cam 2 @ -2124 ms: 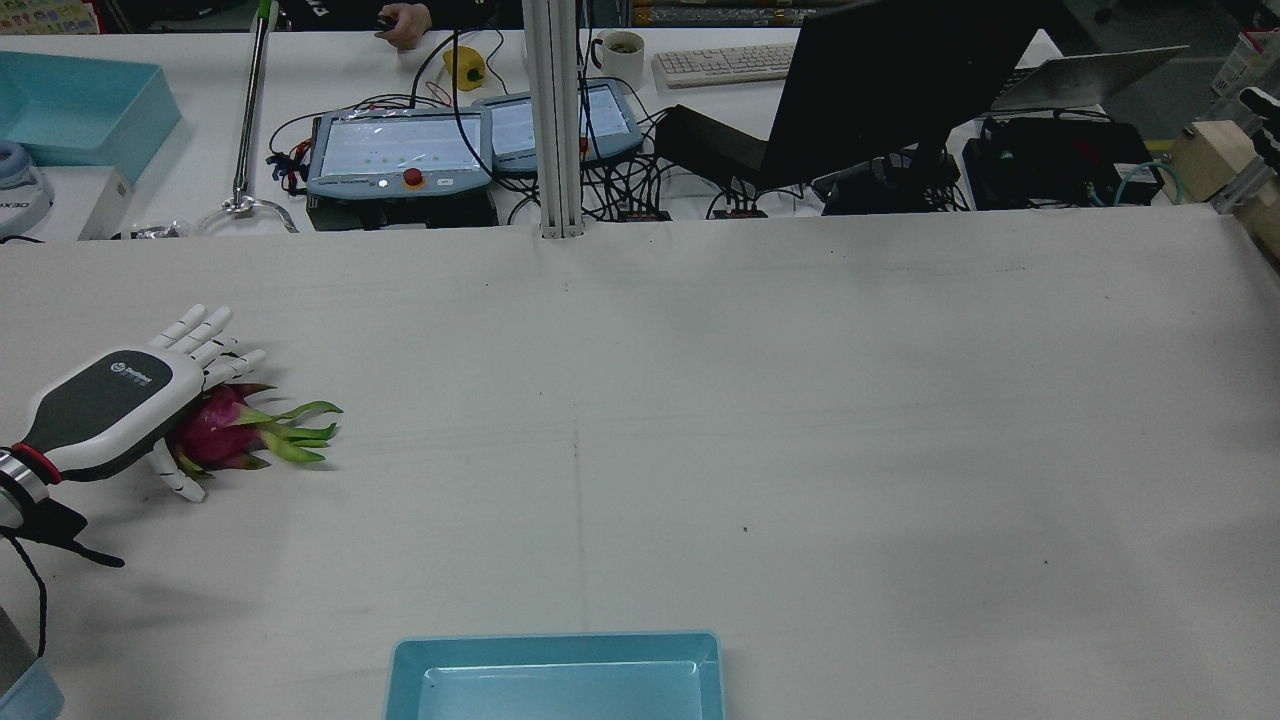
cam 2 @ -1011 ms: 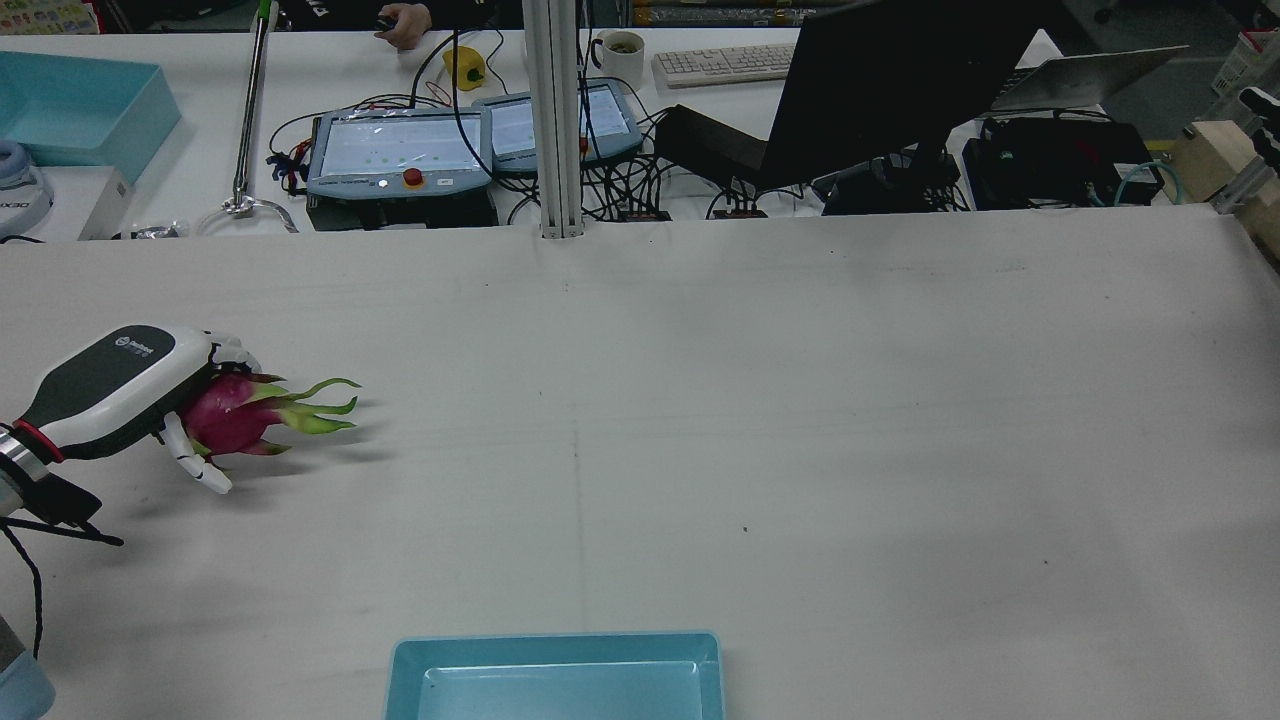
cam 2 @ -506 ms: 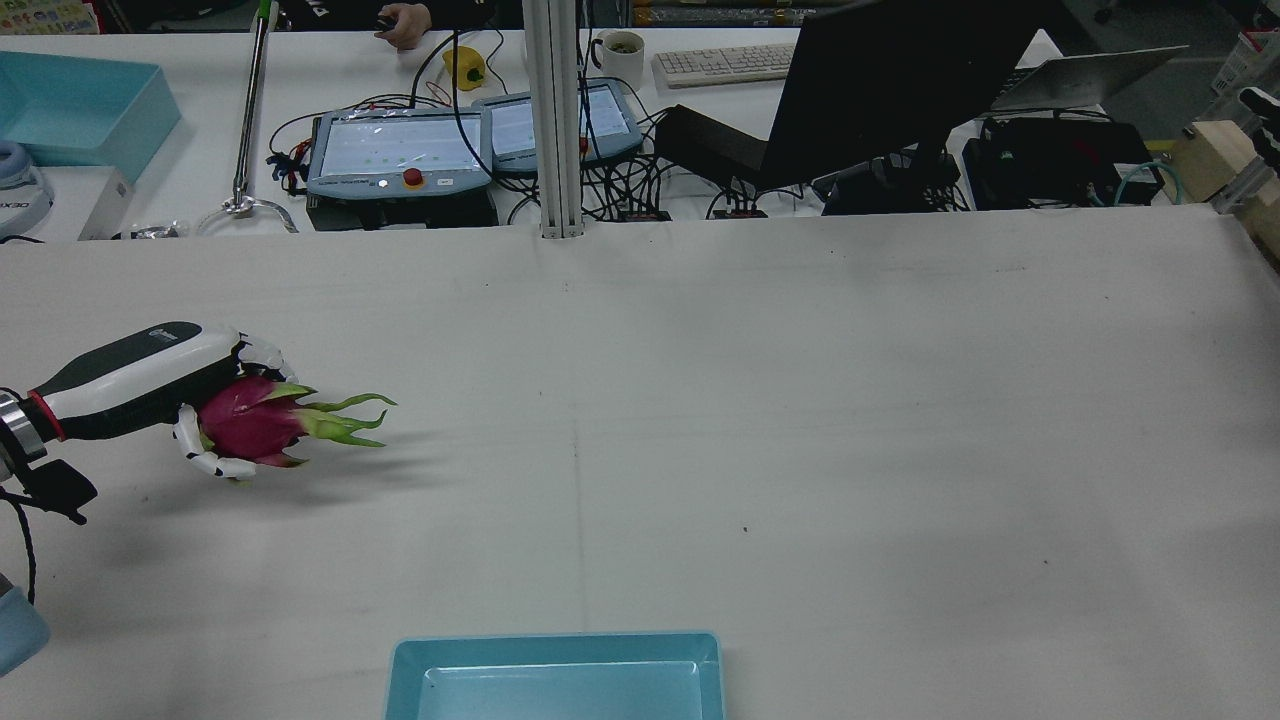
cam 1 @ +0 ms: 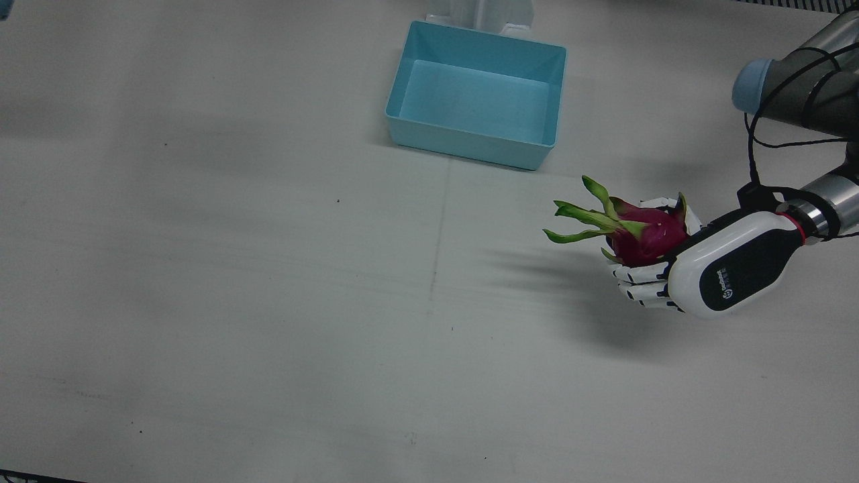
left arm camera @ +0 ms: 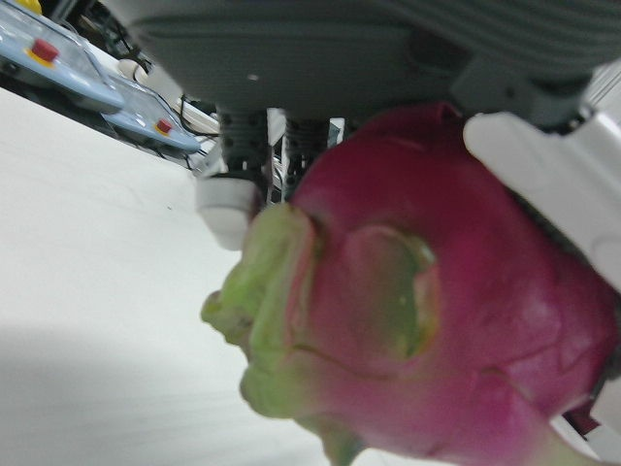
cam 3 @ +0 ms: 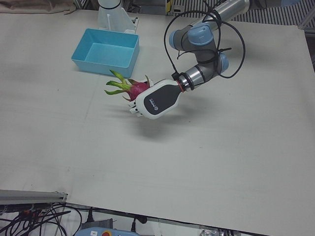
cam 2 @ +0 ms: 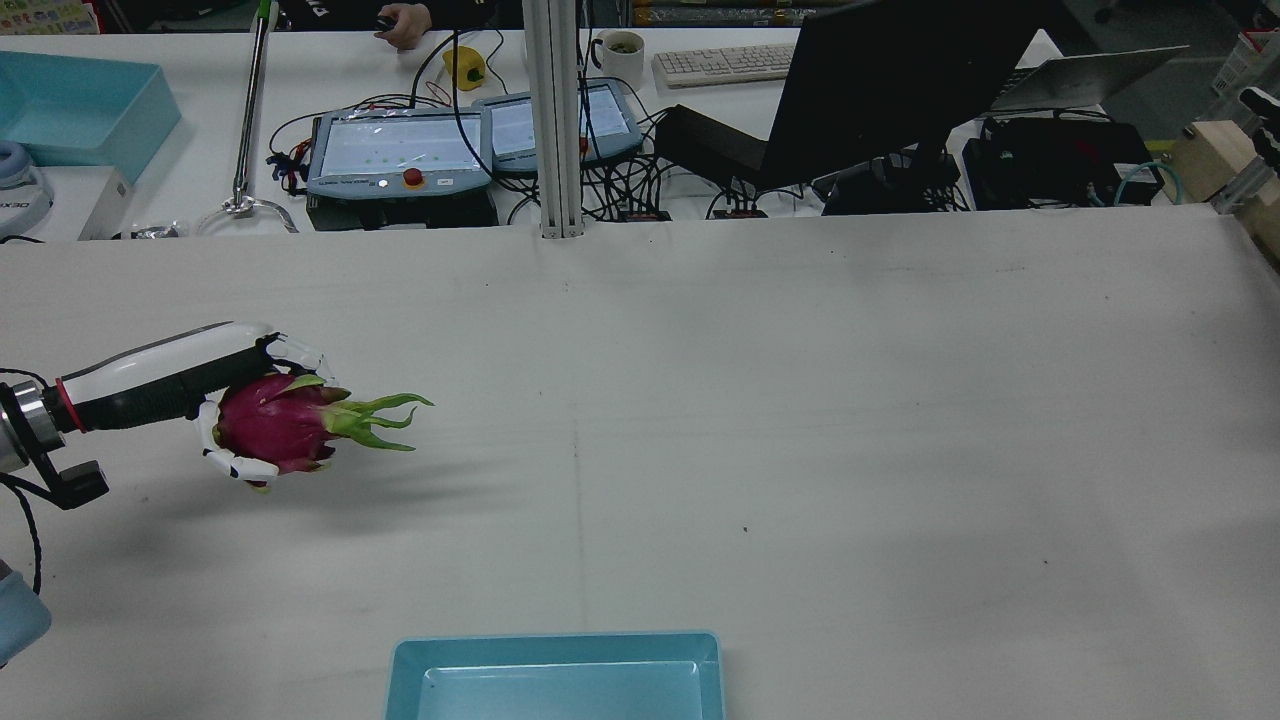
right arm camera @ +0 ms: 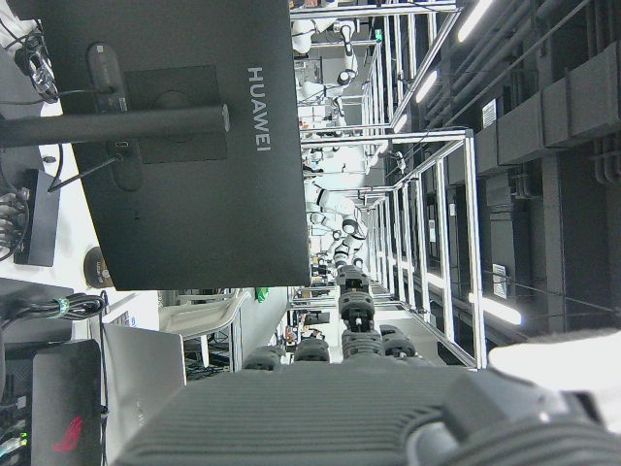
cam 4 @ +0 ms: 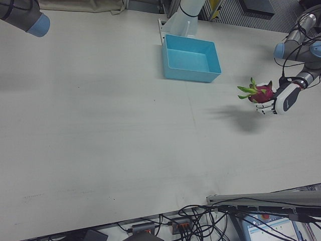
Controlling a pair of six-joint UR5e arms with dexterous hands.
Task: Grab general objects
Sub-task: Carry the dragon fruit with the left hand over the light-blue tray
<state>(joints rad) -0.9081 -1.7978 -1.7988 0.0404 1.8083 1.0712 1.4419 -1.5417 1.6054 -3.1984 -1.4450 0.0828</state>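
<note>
A magenta dragon fruit (cam 1: 645,236) with green leafy tips is held in my left hand (cam 1: 715,268), lifted clear of the white table with its shadow below. The tips point toward the table's middle. The rear view shows the hand (cam 2: 170,372) at the far left with its fingers wrapped round the fruit (cam 2: 272,428). The fruit (left arm camera: 456,320) fills the left hand view. It also shows in the left-front view (cam 3: 139,88) and the right-front view (cam 4: 264,92). In the right hand view the right hand's grey palm (right arm camera: 320,417), fingers and thumb show, aimed at a monitor.
A light blue empty tray (cam 1: 470,144) stands at the table's robot-side edge, near the middle; its rim also shows in the rear view (cam 2: 560,642). Teach pendants (cam 2: 400,150), cables and a black monitor (cam 2: 880,80) lie beyond the far table edge.
My left hand, open over the fruit at first, closed on it, lifted it off the table and carried it a little toward the table's middle, turning palm sideways.
</note>
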